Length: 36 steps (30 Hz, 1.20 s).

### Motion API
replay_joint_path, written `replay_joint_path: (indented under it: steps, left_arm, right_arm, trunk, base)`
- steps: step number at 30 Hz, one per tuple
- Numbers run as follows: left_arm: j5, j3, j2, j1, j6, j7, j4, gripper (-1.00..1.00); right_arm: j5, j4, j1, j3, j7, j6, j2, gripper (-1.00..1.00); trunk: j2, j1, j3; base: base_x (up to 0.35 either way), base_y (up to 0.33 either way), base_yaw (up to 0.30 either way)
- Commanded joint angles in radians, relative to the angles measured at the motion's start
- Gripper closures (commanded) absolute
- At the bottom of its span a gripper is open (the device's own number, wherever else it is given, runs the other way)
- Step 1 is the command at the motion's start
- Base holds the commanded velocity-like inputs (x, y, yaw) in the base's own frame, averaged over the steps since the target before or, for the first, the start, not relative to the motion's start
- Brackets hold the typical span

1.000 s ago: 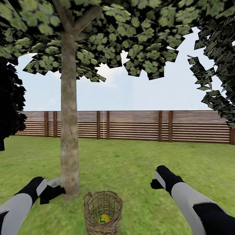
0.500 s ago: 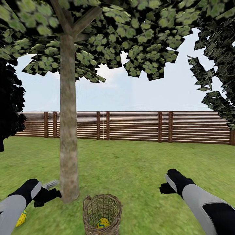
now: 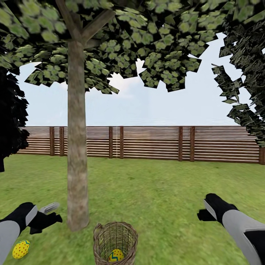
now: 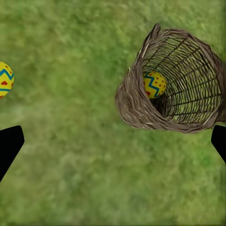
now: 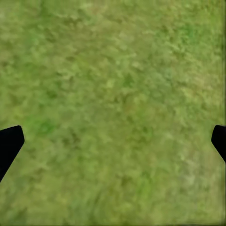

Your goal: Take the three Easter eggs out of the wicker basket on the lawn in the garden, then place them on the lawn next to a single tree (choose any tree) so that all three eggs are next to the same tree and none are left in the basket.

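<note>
Both arms have pulled back & down toward the robot since a sec ago, and w/ the left forearm lower, an egg on the grass beneath it has come into sight.

Left gripper [image 4: 113, 146]: fingers spread wide, holding nothing; wrist cam looks straight down at grass between basket and egg. In the head view the left gripper [image 3: 46, 217] hangs just left of the tree trunk. Right gripper [image 5: 113, 146]: also wide, empty, over bare lawn; in the head view it [image 3: 206, 213] sits well right of everything.

Egg on the grass [image 3: 21, 249] lies near the tree [image 3: 77, 165], left of its base; also seen at the wrist cam edge [image 4: 4, 79]. Wicker basket [image 3: 115, 244] stands just right of the trunk base w/ one egg inside [image 3: 116, 255], low against the wall [image 4: 154, 84]. Third egg: can't tell where.

Risks, as I judge: basket is narrow & deep w/ a handle, so a wide-spread gripper going in could catch the rim and tip it, rolling the egg off. Round egg could also squirt out of a pinch. Left arm sweeping low could knock the placed egg away from the tree.
</note>
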<state>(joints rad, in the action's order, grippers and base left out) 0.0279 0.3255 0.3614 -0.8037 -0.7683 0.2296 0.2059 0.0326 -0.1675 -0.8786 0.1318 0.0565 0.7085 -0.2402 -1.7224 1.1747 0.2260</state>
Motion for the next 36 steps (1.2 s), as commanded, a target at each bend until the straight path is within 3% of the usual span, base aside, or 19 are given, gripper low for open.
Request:
replay_joint_path:
  steps: [1,5,12,22,29,36]
  left_arm:
    - [0.004,0.003,-0.003,0.000,-0.005,0.005,0.001,-1.00]
    - [0.003,0.003,-0.006,0.000,-0.004,0.005,0.001,-1.00]
    - [0.003,0.004,-0.016,0.000,-0.004,0.005,0.001,-1.00]
    - [0.001,0.005,-0.037,0.000,-0.003,0.005,-0.035,-1.00]
    - [0.004,0.004,-0.080,0.000,-0.003,0.001,-0.037,-1.00]
    - [0.004,0.004,-0.085,0.000,-0.003,-0.001,-0.037,-1.00]
  right_arm:
    - [0.004,0.003,0.000,0.006,0.002,0.004,-0.004,-1.00]
    - [0.004,0.023,0.000,0.005,0.004,0.002,-0.016,-1.00]
    - [0.009,0.026,0.000,0.004,0.002,0.000,-0.076,-1.00]
    - [0.010,0.026,0.000,0.005,0.000,0.001,-0.073,-1.00]
    - [0.009,0.026,0.000,0.006,0.000,0.002,-0.071,-1.00]
    - [0.004,0.027,0.000,0.006,0.004,0.001,-0.057,-1.00]
  trunk:
    - [0.006,-0.004,-0.002]
    - [0.034,-0.019,-0.014]
    - [0.083,-0.046,-0.036]
    - [0.153,-0.084,-0.068]
    - [0.202,-0.111,-0.089]
    - [0.251,-0.138,-0.112]
  base:
    - [0.000,0.000,0.000]
    - [0.000,0.000,0.000]
    - [0.000,0.000,0.000]
    - [-0.061,-0.120,0.000]
    - [-0.149,-0.278,0.000]
    - [-0.150,-0.289,0.044]
